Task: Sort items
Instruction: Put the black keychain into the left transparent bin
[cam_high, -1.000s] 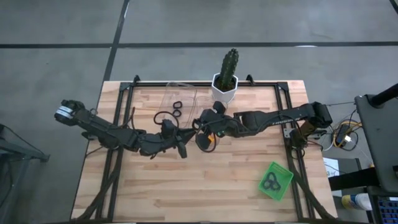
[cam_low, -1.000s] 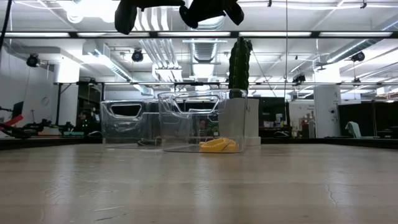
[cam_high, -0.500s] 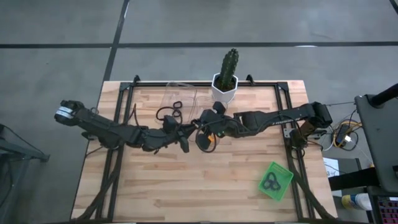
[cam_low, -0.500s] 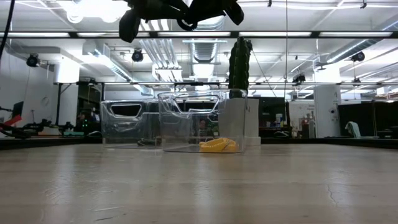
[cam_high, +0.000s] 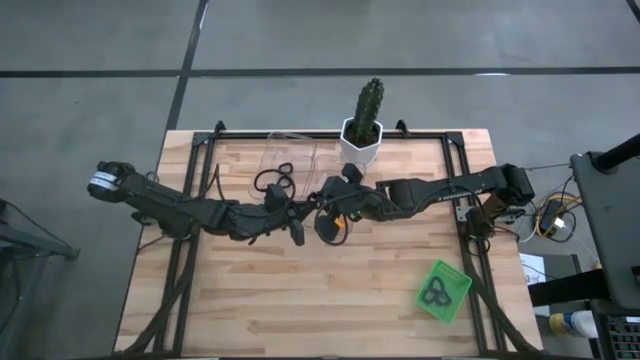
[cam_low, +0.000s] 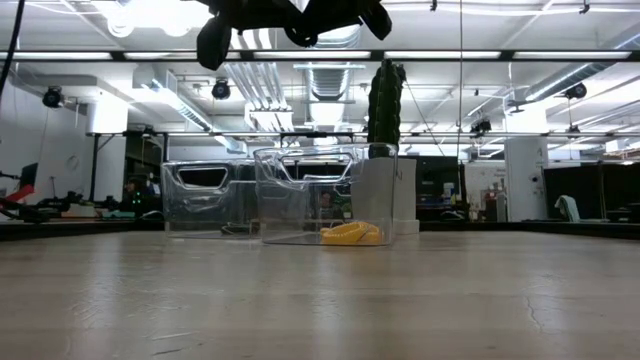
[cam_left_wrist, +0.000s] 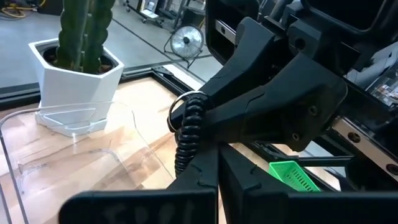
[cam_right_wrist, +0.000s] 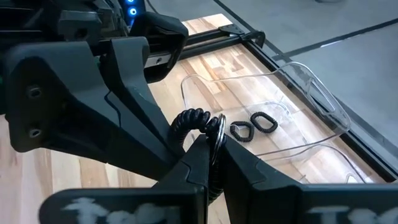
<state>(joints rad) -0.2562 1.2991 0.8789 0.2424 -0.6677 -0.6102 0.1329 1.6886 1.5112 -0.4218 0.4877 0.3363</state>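
Note:
A black coiled hair tie (cam_left_wrist: 189, 127) (cam_right_wrist: 189, 119) is high over the middle of the table, held between my two grippers. My left gripper (cam_high: 303, 213) (cam_left_wrist: 214, 163) comes from the table's left and is shut on the tie. My right gripper (cam_high: 322, 206) (cam_right_wrist: 211, 155) comes from the table's right and is shut on it too. Two black loops (cam_right_wrist: 252, 127) lie on the floor of a clear tray (cam_right_wrist: 311, 102). Orange loops (cam_low: 350, 233) lie in the nearer clear tray (cam_low: 300, 195). Dark rings (cam_high: 435, 293) lie in the green tray (cam_high: 458, 279). My left gripper pinches one part of the coiled tie (cam_left_wrist: 185, 158) between its two fingers, which lie about level and come from the table's left. The rest of the coil stands out past the fingertips, clear of the table. My right gripper pinches the opposite part of the same tie (cam_right_wrist: 209, 140) between its two fingers, slanting down from the table's right. The coil bulges out beyond its fingertips toward the left gripper, lifted clear.
A cactus in a white pot (cam_high: 363, 128) stands at the far edge, just beyond the grippers. The clear trays (cam_high: 290, 155) lie left of it. The green tray sits near the table's near right corner. Bare wood lies along the near side.
My left gripper has moved a little toward the table's right, closing in on the right gripper and the tie. My right gripper has kept still.

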